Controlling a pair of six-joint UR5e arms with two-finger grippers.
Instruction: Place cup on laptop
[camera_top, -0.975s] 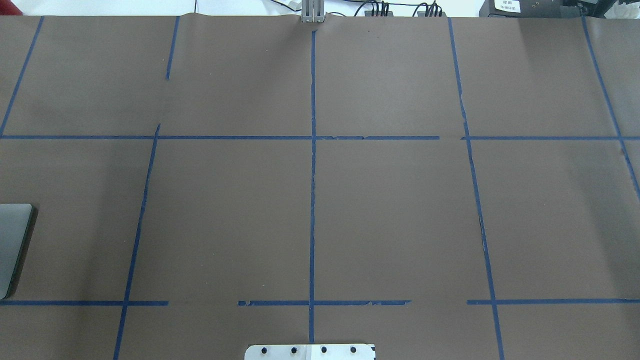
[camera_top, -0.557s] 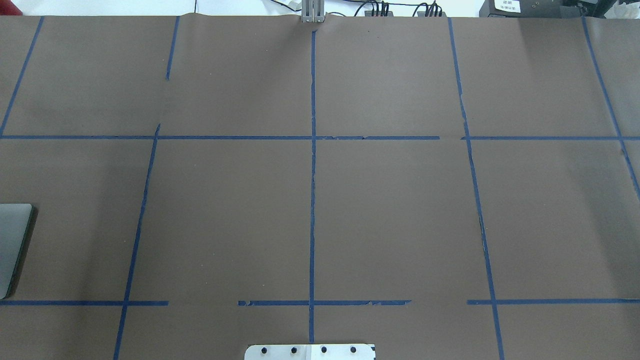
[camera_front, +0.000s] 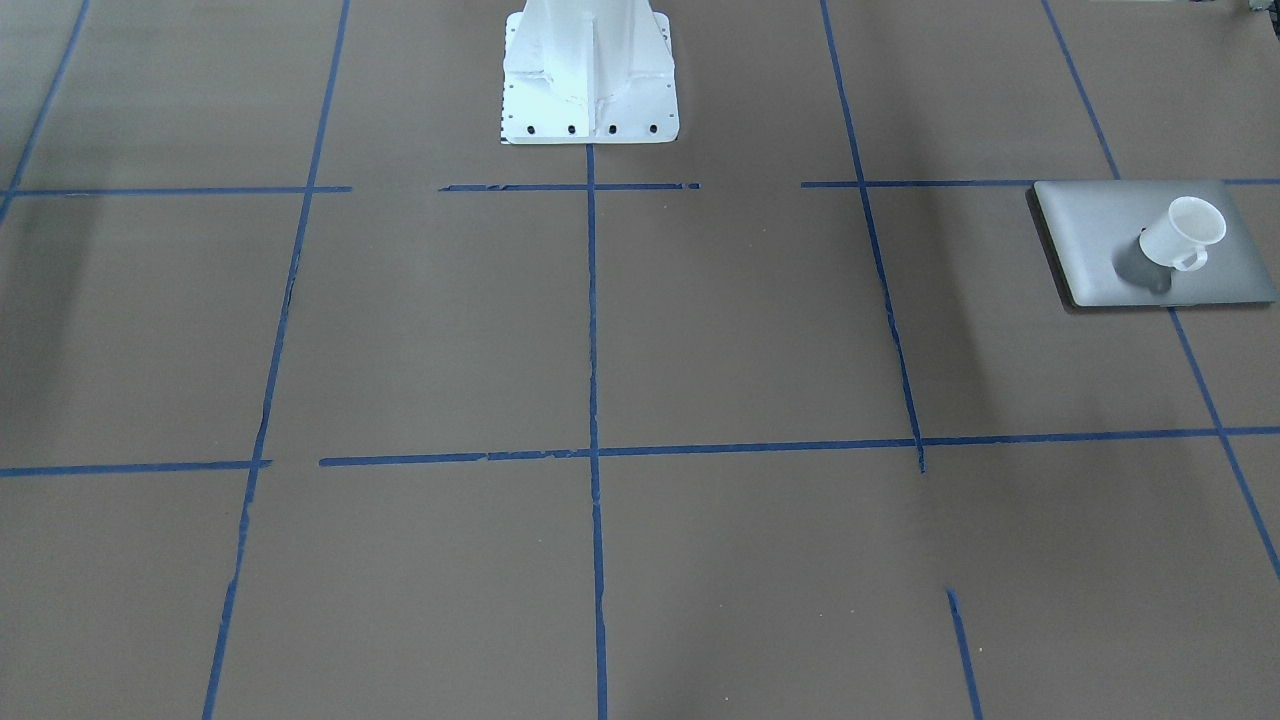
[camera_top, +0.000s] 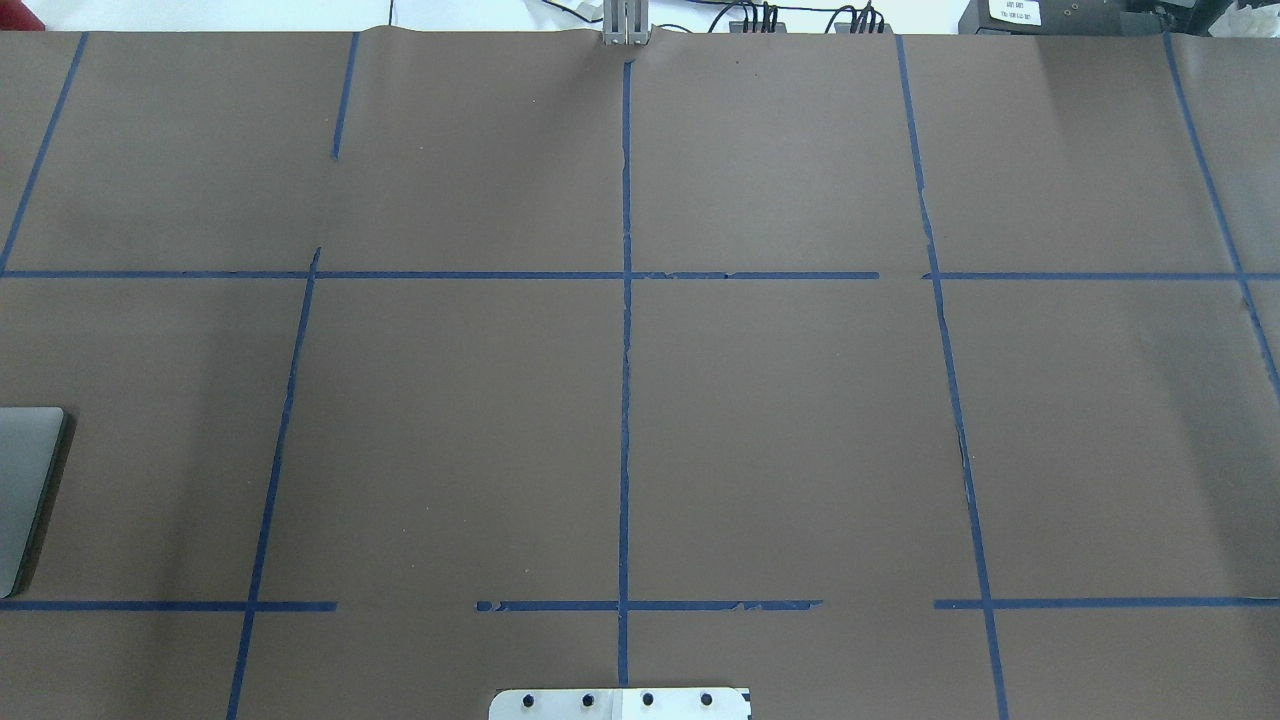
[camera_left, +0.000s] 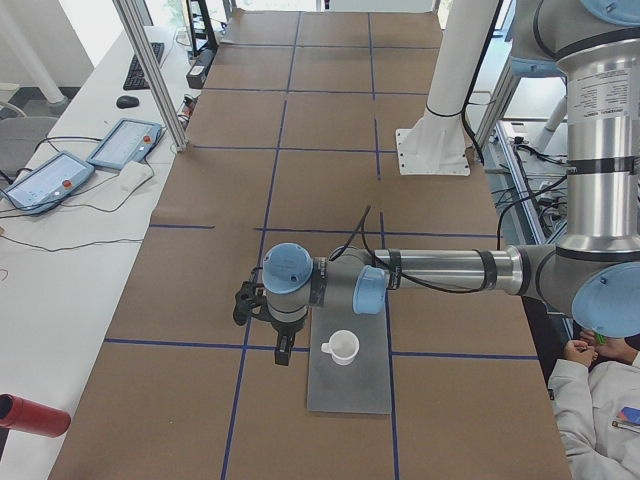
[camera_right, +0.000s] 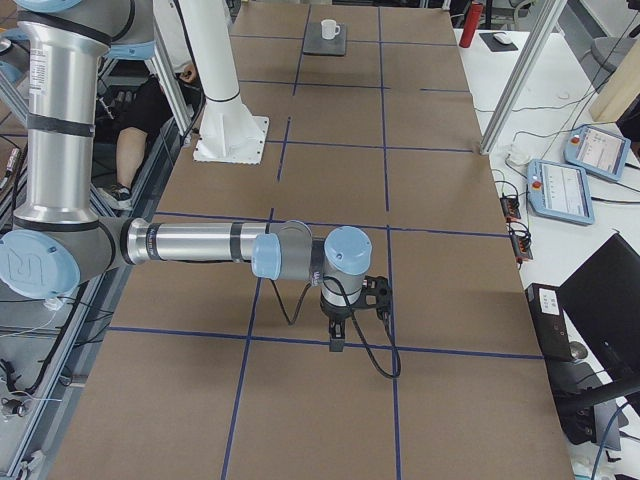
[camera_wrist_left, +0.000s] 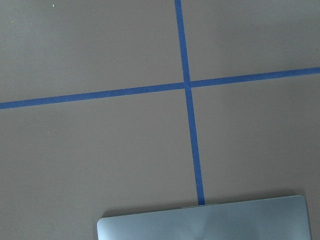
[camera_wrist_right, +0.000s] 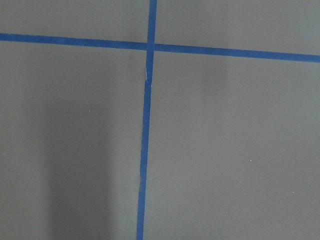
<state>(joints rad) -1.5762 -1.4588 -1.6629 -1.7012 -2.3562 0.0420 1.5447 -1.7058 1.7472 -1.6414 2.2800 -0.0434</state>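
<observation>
Cup (camera_front: 1183, 232): upright on laptop (camera_front: 1090, 250), at the left end of the worktop (camera_front: 700, 330). Left pincer (camera_left: 283, 352) just beside the laptop; right pincer (camera_right: 337, 340) well apart. Grip of either: empty; open or closed, cannot tell. Red cylinder (camera_left: 30, 415) on the side table. Overhead view shows only the laptop's corner.

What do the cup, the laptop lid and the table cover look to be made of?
The cup looks like white ceramic, opaque at its wall. The laptop lid looks like matte silver-grey metal, probably aluminium: even, soft sheen. The table cover seems brown paper: matte, flat at its far edge.
</observation>
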